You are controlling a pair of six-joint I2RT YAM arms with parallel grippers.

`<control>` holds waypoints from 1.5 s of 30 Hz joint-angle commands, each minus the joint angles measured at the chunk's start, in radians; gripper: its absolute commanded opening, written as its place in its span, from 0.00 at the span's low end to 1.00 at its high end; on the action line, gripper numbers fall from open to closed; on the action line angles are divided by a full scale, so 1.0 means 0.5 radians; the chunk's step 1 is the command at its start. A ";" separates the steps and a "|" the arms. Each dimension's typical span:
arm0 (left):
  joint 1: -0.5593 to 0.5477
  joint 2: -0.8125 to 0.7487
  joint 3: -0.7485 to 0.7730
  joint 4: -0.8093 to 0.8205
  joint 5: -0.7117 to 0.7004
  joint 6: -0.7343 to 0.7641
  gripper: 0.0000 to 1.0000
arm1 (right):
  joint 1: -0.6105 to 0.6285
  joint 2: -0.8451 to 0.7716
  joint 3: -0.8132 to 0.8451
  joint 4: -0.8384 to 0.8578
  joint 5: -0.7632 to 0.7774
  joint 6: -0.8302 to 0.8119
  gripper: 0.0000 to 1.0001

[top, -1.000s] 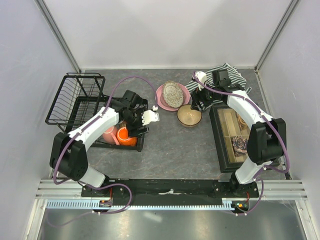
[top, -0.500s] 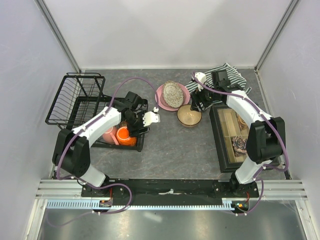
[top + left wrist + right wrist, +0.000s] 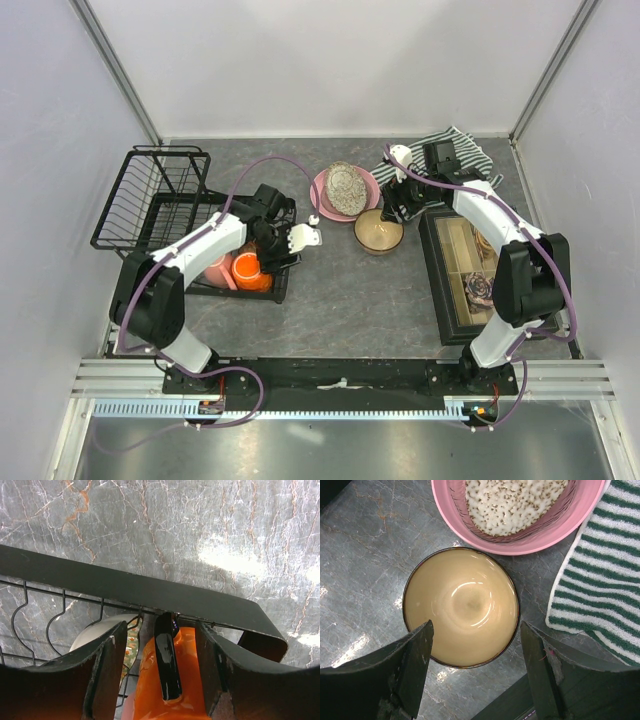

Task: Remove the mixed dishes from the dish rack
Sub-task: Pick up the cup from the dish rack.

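Between parted, empty fingers of left gripper (image 3: 160, 640): black handle (image 3: 167, 665) of orange mug (image 3: 170, 710), inside dish rack (image 3: 125, 587), rack's rim just beyond. Between wide-spread, empty fingers of right gripper (image 3: 476, 630): tan-brown bowl (image 3: 462, 605); past it, pink round plate (image 3: 470, 527) holding small patterned oval dish (image 3: 515, 500).

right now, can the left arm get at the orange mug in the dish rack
Probably yes: the left end effector hangs over the orange mug, open, fingers straddling it with nothing else in the gap. The dish rack rim runs just beyond, not across the way.
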 commanded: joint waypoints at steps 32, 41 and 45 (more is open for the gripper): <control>-0.077 0.256 -0.013 0.137 -0.276 0.023 0.54 | -0.050 0.048 -0.024 0.024 -0.143 -0.003 0.77; -0.077 0.283 -0.038 0.198 -0.297 0.011 0.42 | -0.059 0.063 -0.021 0.015 -0.168 -0.006 0.77; -0.080 0.289 -0.044 0.214 -0.288 0.002 0.37 | -0.059 0.069 -0.021 0.009 -0.174 -0.006 0.77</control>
